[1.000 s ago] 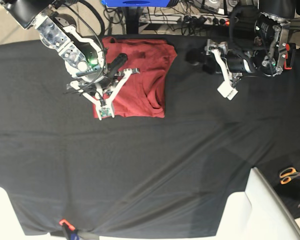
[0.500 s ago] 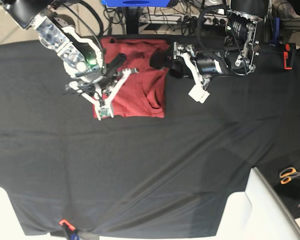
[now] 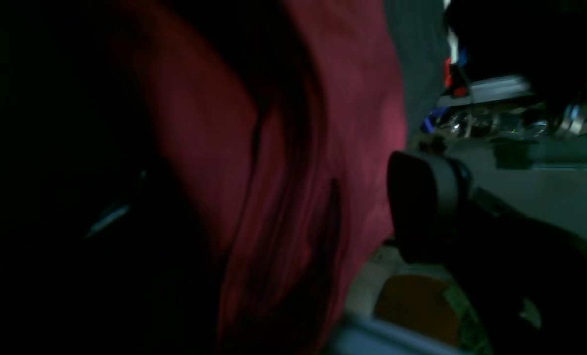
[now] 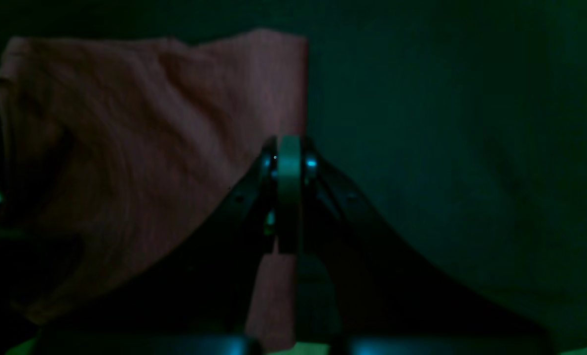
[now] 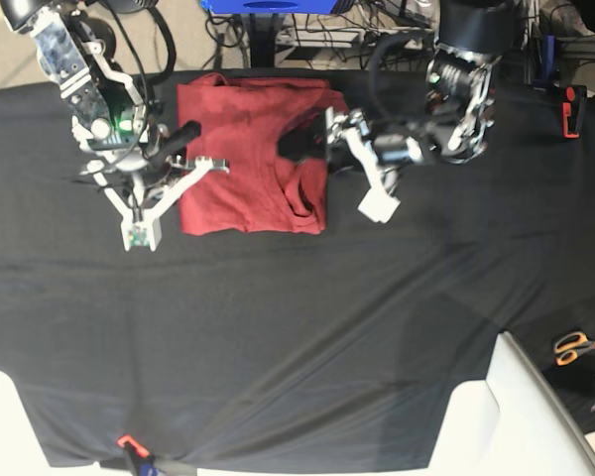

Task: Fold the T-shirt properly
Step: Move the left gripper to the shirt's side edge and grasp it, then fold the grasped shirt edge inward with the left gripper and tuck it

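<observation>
While most of the base view is taken up by a black cloth draped over the counter, a strip of room floor with cables and a blue base can be seen along the far edge, so it's a pretty cluttered lab setup.

Starting at the left of the base view, the right arm's tool is seen clenched tight, fingers pressed together with nothing caught between them, and it's hovering above the black cloth just beside the near-left corner of the T-shirt. In the right wrist view the same shut tips are lined up right at the shirt's edge.

The T-shirt is folded into a rough rectangle, laid flat near the far edge of the counter, left of center. Its long axis is hard to call since the bundle is nearly square; the bunched, rumpled folds are stacked along its right side.

Next over, the left arm's tool is spread wide and released, with one finger over the shirt's right edge and the white pad out over the black cloth.

Far right, orange-handled scissors are lying near the edge. No containers are in sight.
</observation>
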Controlling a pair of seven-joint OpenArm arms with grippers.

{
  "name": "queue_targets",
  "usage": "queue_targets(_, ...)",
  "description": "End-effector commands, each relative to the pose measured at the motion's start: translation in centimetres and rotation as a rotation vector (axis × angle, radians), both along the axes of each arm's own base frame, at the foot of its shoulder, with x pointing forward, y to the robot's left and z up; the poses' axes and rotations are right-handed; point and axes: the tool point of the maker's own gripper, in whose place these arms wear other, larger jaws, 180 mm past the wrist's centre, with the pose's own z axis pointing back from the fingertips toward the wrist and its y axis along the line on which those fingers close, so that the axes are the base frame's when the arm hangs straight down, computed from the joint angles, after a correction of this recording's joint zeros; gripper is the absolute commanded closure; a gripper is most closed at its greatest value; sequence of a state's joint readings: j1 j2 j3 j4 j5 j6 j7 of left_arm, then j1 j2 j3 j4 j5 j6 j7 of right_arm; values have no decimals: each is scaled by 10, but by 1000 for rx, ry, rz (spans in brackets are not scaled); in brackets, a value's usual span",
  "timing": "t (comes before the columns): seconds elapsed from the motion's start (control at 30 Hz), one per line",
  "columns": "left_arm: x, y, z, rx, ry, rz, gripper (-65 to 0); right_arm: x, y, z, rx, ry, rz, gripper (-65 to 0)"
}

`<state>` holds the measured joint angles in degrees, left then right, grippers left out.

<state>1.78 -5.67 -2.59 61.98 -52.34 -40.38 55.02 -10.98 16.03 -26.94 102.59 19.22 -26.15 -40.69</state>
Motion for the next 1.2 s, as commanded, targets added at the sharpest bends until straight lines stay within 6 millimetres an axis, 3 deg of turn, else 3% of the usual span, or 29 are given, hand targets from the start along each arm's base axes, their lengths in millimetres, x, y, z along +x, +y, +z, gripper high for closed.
queue_targets(0.0,3,0,-1,14,2,-12,-579,12,-3,12,-2,-54,-5,-2)
queue_targets(0.17,7,-9,-4,0,19,-16,-579,11,-4,12,-6,-52,-6,-2)
queue_targets(0.4,-19,-26,-26,86,61,-108,-578,14,-5,13,-7,-58,-8,-2)
queue_targets(0.5,-27,-28,-30,97,73,-119,-563,18,-17,14,-11,-63,-50,-2)
queue_targets(0.57,-27,-29,-30,98,73,-120,-453,20,-24,15,-17,-68,-69,-2)
queue_targets(0.7,-21,-28,-28,99,62,-115,-61,23,-38,18,-26,-77,-108,0)
queue_targets(0.73,-20,-26,-28,101,60,-112,0,22,-44,17,-30,-74,-124,0)
queue_targets(0.9,1,-28,-17,114,8,-139,0,24,-65,18,-45,-78,-182,0)
queue_targets(1.03,16,-23,1,210,-72,-304,0,24,-65,18,-46,-78,-182,0)
queue_targets(1.17,46,-22,26,315,-172,-449,0,23,-62,17,-41,-76,-179,0)
